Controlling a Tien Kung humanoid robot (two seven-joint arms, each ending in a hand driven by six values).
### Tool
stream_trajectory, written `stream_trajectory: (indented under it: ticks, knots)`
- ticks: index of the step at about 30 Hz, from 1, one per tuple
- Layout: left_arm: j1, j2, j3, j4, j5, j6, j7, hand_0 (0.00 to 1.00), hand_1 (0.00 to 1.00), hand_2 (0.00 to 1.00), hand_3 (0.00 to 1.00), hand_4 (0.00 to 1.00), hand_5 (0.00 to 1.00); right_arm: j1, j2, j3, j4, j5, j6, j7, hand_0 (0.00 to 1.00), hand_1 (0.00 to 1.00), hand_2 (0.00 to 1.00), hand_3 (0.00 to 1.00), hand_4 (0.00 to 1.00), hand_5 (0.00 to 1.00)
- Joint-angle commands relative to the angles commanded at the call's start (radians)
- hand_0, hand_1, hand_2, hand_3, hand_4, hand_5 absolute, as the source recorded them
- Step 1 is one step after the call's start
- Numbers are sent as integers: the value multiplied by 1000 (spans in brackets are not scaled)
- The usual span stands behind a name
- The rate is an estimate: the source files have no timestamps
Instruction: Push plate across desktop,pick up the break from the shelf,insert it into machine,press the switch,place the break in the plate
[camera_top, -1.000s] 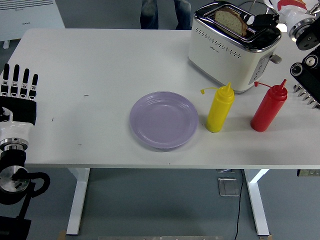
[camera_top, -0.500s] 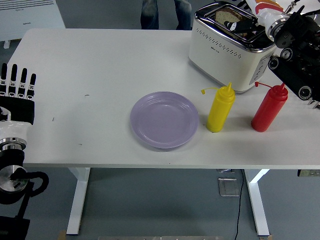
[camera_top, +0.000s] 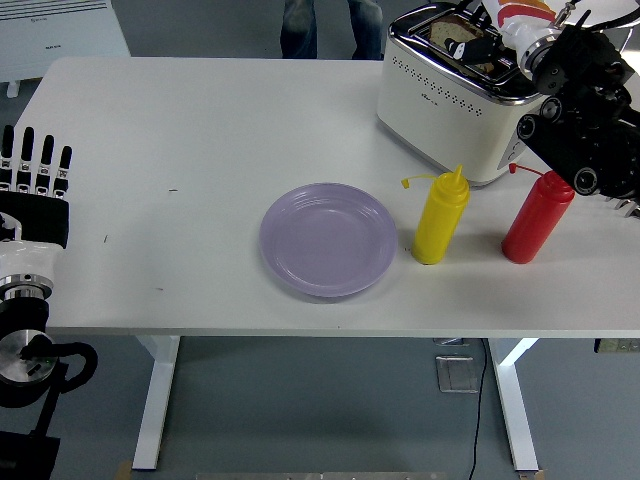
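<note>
**Bread Seated in Toaster Slot; Right Hand at Toaster Top**

The bread slice (camera_top: 452, 36) sits low in the slot of the toaster (camera_top: 455, 110), with only its upper crust and part of the crumb showing above the chrome top. The toaster stands at the far right of the counter (camera_top: 180, 140), its switch side facing the right edge.

The right hand (camera_top: 490, 45) reaches in from the upper right and rests over the toaster's slot, directly beside the bread. Its dark fingers (camera_top: 478, 50) lie across the slot opening; whether they pinch the slice or only touch it cannot be told. The black right forearm covers the toaster's right end.

In front of the toaster stand two squeeze bottles: a yellow bottle (camera_top: 440, 218) and, to its right, a red bottle (camera_top: 537, 218), both upright and apart from each other. The red bottle's nozzle is just beneath the forearm.

The purple plate (camera_top: 328, 240) lies empty near the counter's middle, left of the yellow bottle and not touching it.

The left hand (camera_top: 35, 185) rests at the counter's left edge, fingers straight, side by side, holding nothing.

A person's legs (camera_top: 320, 25) show beyond the far edge.
</note>
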Motion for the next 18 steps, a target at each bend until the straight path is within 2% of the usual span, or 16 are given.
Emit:
stream_trajectory:
  ticks: [4,5,10,11,16,17,18]
  knots:
    - [0,0,1,0,0,0,0,871,880,882,785,533,998,4,5,-25,-7,-1,6,0,398,444,482,573,581,176]
    - [0,0,1,0,0,0,0,871,880,882,784,533,998,5,6,-29,-9,0,10,0,334,405,461,547,554,162]
    - [-2,0,1,1,0,0,0,871,880,882,784,533,998,7,13,-39,-20,6,13,2,334,405,461,547,554,162]
    - [-2,0,1,1,0,0,0,871,880,882,784,533,998,8,14,-39,-24,7,11,3,308,393,453,539,540,151]
    - [-3,0,2,1,0,0,-1,871,880,882,784,533,998,8,11,-39,-25,11,-16,6,308,393,453,539,540,151]
    - [-4,0,1,1,0,0,-1,871,880,881,782,533,998,7,11,-38,-24,11,-19,6,250,345,412,513,494,127]
    - [-3,0,0,1,0,0,-1,871,880,881,782,533,998,7,9,-37,-22,8,-27,5,250,345,412,513,494,127]
